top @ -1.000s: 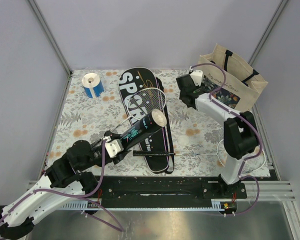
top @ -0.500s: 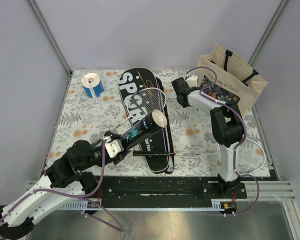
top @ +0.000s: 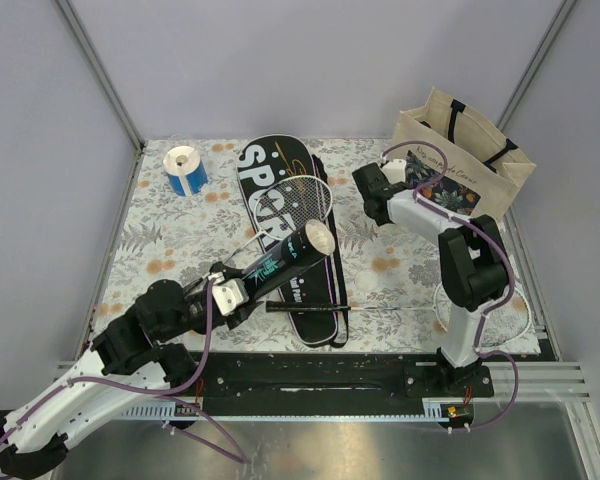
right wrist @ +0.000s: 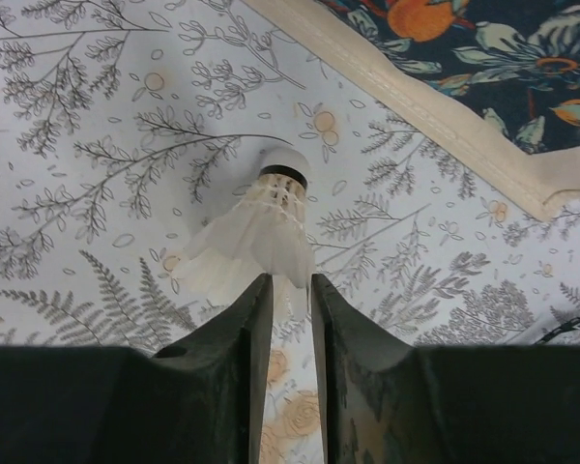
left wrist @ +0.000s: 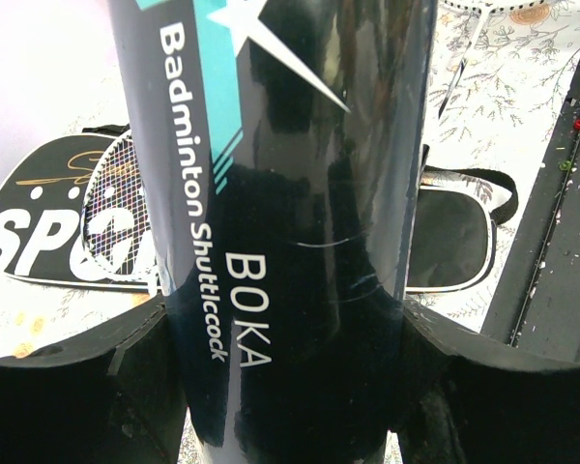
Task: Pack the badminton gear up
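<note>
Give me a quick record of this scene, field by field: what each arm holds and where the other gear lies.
left gripper: closed around the black tube, which is tilted up over the case
right gripper: empty, closing above the shuttlecock, near the tote bag
case: lying flat, a racket head on it
tape roll: far left corner

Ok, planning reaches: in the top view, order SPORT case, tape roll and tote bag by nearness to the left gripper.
From the left gripper, gripping the black tube:
1. SPORT case, just right of it.
2. Tape roll, far left corner.
3. Tote bag, far right corner.
</note>
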{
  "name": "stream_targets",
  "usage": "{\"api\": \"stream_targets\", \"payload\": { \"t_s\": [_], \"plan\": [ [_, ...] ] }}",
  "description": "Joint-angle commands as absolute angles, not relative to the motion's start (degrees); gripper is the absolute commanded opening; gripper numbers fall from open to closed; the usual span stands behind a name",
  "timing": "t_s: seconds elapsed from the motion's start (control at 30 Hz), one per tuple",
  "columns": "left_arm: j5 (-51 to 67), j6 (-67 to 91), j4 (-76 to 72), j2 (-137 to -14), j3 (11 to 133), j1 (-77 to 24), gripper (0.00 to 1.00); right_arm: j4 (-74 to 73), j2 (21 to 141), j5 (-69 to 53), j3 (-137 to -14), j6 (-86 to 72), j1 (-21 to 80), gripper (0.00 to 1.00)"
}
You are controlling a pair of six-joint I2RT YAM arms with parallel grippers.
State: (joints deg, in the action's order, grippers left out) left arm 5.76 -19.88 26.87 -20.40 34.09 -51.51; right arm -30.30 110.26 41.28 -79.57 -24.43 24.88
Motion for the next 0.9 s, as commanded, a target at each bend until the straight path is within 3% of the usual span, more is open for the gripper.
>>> {"api": "stream_targets", "payload": {
  "t_s": [0.0, 0.13, 0.3, 0.47, 0.53, 0.87],
  "plan": [
    [5.28, -20.30, 21.09, -20.39, 34.54, -51.59, 0.00, -28.92, 103.19, 42.98, -75.33, -24.79, 25.22, 0.28],
    [5.10, -20.39, 21.27, -20.65, 34.45, -51.68, 0.00, -25.15, 100.29, 42.37, -71.64, -22.16, 25.22, 0.02],
    [5.01, -20.39, 21.27, -20.22, 34.45, -51.68, 0.00, -20.40, 95.81, 36.94, -67.86, -17.42, 25.23, 0.00],
    [4.83, -20.13, 21.36, -20.04, 34.37, -51.51, 0.00, -13.03, 91.76, 26.11, -62.32, -6.00, 25.31, 0.28],
    [4.83, -20.21, 21.36, -20.13, 34.45, -51.50, 0.00, -12.31, 92.19, 25.93, -61.70, -2.39, 25.22, 0.35],
    [5.10, -20.04, 21.36, -20.83, 34.45, -51.51, 0.00, -15.38, 99.92, 31.55, -65.74, 8.26, 25.22, 0.42]
  ]
}}
